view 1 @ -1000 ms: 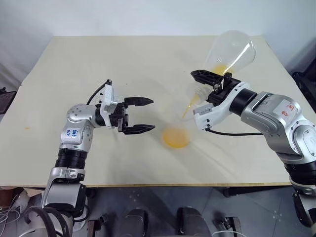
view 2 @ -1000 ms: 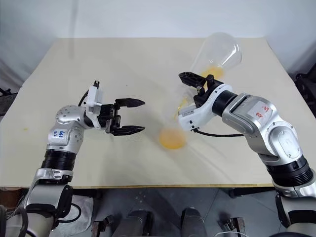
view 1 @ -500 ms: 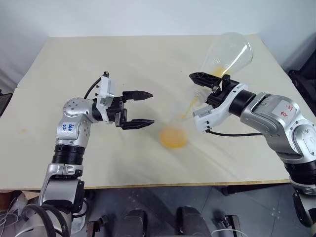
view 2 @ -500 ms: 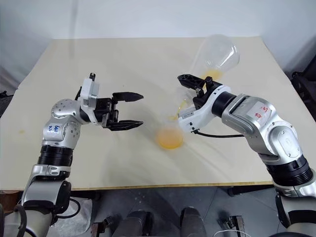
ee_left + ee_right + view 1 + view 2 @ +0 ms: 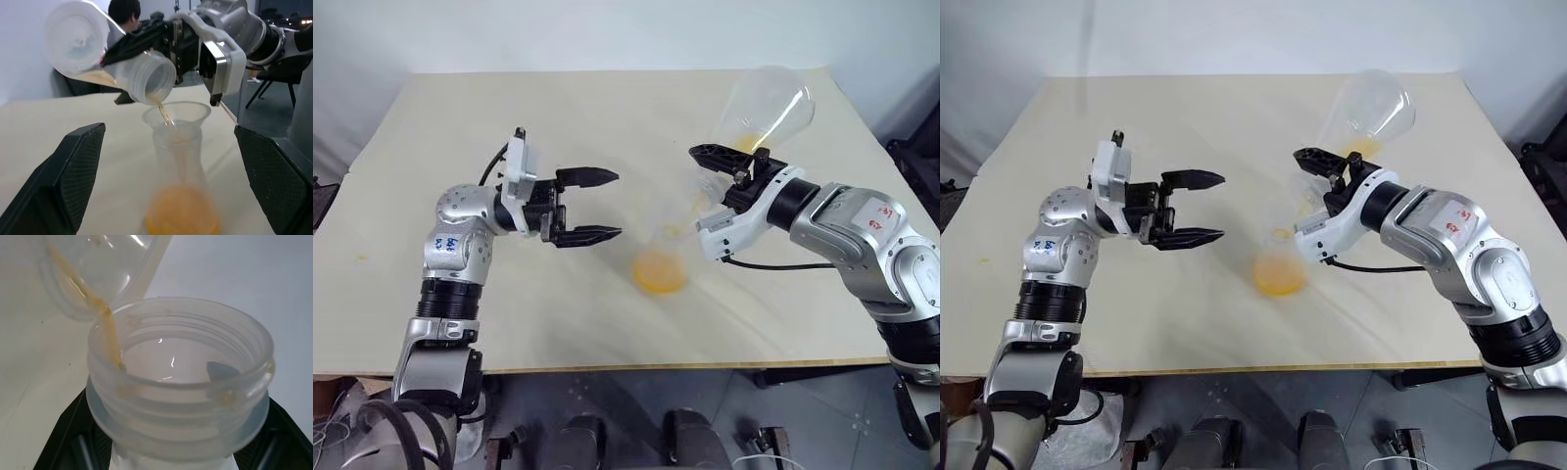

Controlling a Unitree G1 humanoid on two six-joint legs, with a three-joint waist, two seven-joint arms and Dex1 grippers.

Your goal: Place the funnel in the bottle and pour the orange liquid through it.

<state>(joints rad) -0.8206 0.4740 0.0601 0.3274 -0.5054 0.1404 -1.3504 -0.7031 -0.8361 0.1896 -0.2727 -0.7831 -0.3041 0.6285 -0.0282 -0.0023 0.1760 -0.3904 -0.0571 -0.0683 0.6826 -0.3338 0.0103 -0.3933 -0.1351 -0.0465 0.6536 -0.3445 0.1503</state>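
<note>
Right gripper (image 5: 729, 174) clamps the tilted clear conical flask (image 5: 766, 103), pouring orange liquid (image 5: 165, 112) through the small see-through funnel (image 5: 177, 113) seated in the translucent plastic bottle (image 5: 660, 262) on the beige table (image 5: 558, 108); left gripper (image 5: 597, 207) hangs released beside it.

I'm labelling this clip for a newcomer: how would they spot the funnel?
On the beige table, near its middle, stands a clear narrow-necked vessel with orange liquid pooled in its base. The funnel sits in its neck: the small see-through cone catching the thin orange stream from the tilted bottle above.
</note>
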